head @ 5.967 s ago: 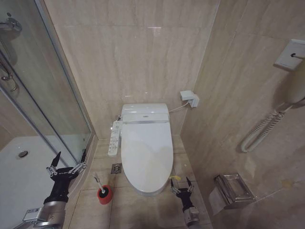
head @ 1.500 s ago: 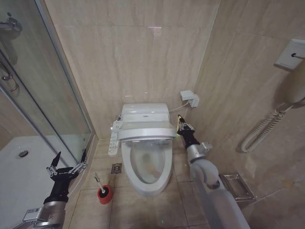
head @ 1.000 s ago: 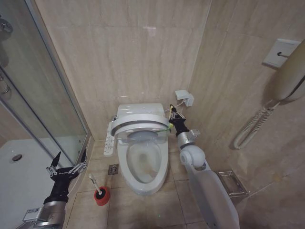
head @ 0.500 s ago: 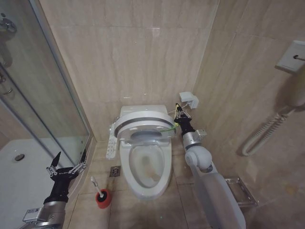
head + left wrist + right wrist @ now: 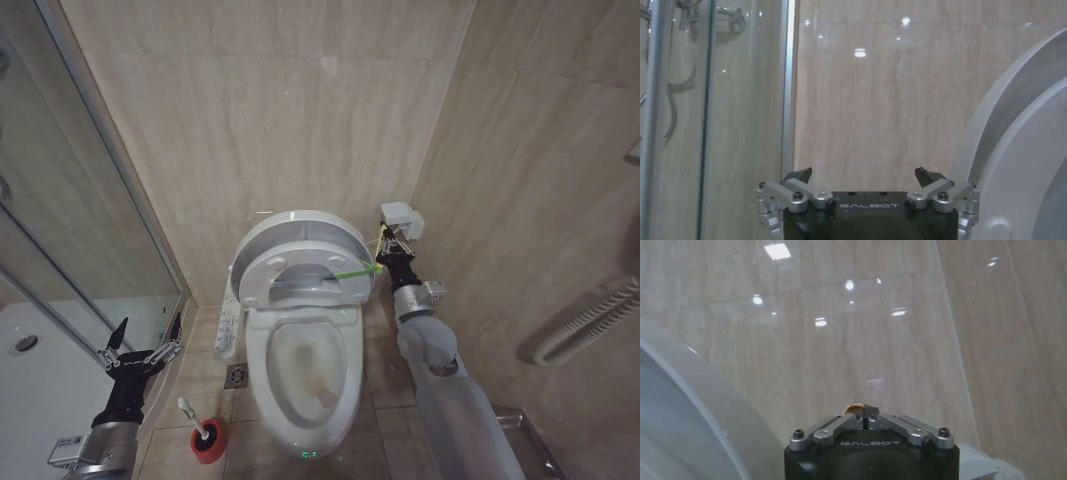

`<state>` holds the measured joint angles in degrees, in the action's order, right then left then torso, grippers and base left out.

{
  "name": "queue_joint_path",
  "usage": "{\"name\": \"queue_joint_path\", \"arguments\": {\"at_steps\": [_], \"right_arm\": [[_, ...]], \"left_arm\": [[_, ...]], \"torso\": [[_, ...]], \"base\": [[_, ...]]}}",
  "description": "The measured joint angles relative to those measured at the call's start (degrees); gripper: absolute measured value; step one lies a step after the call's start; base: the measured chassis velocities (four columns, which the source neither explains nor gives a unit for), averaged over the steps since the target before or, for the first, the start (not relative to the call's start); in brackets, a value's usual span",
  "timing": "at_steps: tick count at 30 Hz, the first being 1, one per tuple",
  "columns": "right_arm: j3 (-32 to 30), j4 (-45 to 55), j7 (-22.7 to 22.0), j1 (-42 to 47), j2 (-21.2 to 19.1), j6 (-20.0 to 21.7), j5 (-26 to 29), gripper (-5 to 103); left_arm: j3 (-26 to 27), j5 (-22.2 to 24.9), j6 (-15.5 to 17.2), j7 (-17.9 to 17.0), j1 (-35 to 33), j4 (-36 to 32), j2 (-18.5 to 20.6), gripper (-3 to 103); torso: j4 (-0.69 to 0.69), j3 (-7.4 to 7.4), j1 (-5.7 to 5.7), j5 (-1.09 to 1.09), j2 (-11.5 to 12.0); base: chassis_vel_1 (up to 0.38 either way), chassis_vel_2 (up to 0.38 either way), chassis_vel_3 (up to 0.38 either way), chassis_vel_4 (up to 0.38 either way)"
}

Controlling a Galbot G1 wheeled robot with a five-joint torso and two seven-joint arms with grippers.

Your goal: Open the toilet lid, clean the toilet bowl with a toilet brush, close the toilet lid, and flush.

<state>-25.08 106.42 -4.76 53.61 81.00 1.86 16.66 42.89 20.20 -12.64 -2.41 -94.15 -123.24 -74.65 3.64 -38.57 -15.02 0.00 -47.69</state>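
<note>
Since half a second ago, the toilet lid (image 5: 300, 240) is raised higher and now stands almost upright against the back wall, with the ring-shaped seat (image 5: 305, 278) lifted together with it and leaning in front of it; the right arm has followed it up, and the head camera has also shifted. Below them the toilet bowl (image 5: 303, 375) is uncovered. Its inside has a yellowish stain, and a small green light (image 5: 307, 455) glows at its front edge.

At the left side of the room stands the glass shower door (image 5: 70, 200). A white remote panel (image 5: 225, 325) hangs beside the bowl on its left.

The right end effector (image 5: 384, 252) is at the right edge of the raised lid and seat, just below a white wall box (image 5: 402, 220). In the right wrist view its fingers (image 5: 863, 416) are closed together and hold a thin yellowish strap.

The left end effector (image 5: 140, 345) hangs low near the shower door, with fingers spread wide apart and empty.

On the floor between it and the bowl, the toilet brush (image 5: 192, 417) stands tilted in its red holder cup (image 5: 210, 442).
</note>
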Motion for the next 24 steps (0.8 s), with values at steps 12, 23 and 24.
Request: {"name": "queue_joint_path", "arguments": {"at_steps": [12,23,24], "right_arm": [[0.61,-8.82,-1.08,-7.84,1.26,-1.08,-1.83,0],[0.95,-18.42,-0.81,-16.26,1.44,-2.51,-2.97,0],[1.18,-19.75,-0.78,-17.23,1.44,-2.91,-3.17,0]], "left_arm": [[0.00,0.00,0.00,0.00,0.01,0.00,0.00,100],[0.00,0.00,0.00,0.00,0.01,0.00,0.00,100],[0.00,0.00,0.00,0.00,0.01,0.00,0.00,100]], "torso": [[0.00,0.01,-0.01,-0.01,-0.02],[0.01,0.01,-0.02,-0.01,-0.02],[0.00,0.01,-0.02,-0.01,-0.02]], "base": [[0.009,-0.012,-0.013,0.010],[0.000,0.000,0.000,0.000],[0.000,0.000,0.000,0.000]]}}
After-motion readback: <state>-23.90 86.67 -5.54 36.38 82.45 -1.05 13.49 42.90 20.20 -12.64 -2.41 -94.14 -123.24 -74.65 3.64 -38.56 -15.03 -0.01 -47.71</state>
